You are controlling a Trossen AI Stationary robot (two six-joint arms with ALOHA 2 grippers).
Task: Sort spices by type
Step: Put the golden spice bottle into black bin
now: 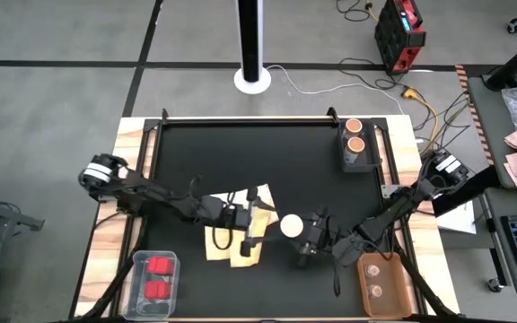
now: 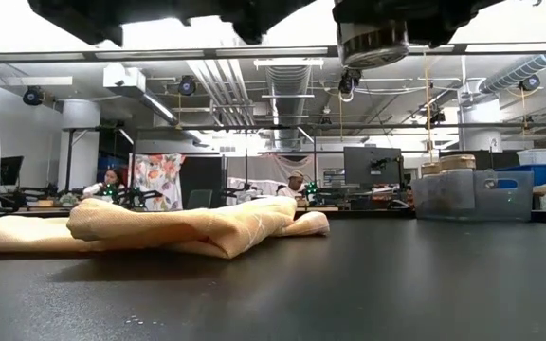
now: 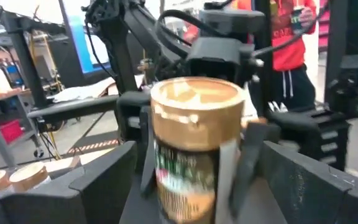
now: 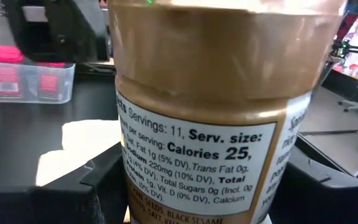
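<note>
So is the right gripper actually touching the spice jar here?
Touching. In the left wrist view the right gripper's fingers press against both sides of the spice jar; the right wrist view shows it filling that gripper.

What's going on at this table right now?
The right gripper holds a tan-topped spice jar up off the black table, just to the right of the yellow cloth. The left gripper waits open right beside it. Two red containers sit in a clear bin, two jars in a dark bin, and two pale ones in a brown tray.
</note>
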